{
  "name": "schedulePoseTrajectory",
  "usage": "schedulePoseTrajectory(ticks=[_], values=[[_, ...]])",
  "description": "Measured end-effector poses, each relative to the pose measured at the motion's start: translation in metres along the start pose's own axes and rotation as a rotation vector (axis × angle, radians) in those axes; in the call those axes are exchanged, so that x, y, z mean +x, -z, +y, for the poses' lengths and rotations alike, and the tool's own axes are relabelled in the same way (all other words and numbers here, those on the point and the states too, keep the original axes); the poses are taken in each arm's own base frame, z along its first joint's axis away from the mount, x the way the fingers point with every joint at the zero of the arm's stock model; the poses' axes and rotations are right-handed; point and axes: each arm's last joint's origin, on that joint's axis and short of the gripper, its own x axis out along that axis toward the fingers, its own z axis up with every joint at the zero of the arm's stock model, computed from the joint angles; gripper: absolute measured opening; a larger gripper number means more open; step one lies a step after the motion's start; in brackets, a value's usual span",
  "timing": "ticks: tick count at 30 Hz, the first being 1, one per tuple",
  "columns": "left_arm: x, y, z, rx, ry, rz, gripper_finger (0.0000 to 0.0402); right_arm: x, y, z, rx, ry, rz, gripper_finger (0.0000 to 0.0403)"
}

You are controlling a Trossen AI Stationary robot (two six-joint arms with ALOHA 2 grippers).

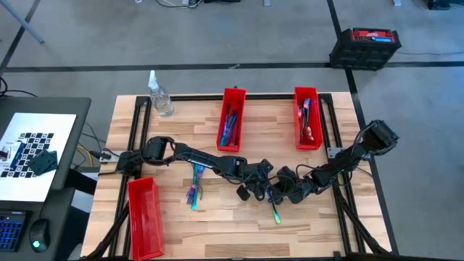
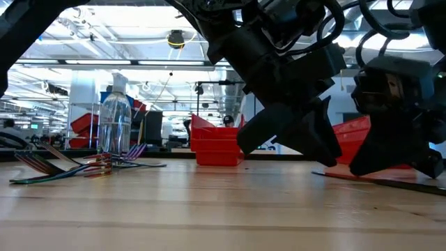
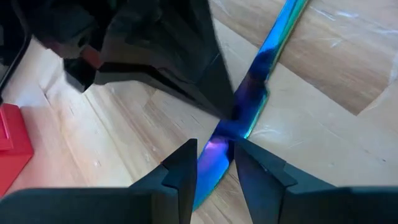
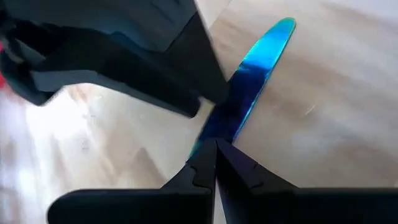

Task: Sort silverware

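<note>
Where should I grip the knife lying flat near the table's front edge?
Take the knife across its narrow middle, coming straight down from above: it lies flat on the table, so only its thin side edges offer a pinch. The left gripper already straddles it with fingers apart; the right gripper is pinched shut near the middle.

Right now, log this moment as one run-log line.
left gripper: open, straddling knife | right gripper: shut on knife | knife: flat on table, near front centre | loose silverware pile: unsorted
</note>
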Motion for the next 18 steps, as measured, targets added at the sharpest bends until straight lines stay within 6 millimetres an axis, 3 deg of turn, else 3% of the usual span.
schedulePoseTrajectory(ticks=[14, 18], values=[[0.0001, 0.0009, -0.001, 0.002, 0.011, 0.009, 0.0095, 0.0012, -0.0007, -0.0027, -0.117, 0.011, -0.008, 0.0], [0.0099, 0.0072, -0.0083, 0.048, 0.047, 0.042, 0.0095, 0.0013, -0.0006, -0.0026, -0.124, 0.01, -0.008, 0.0]])
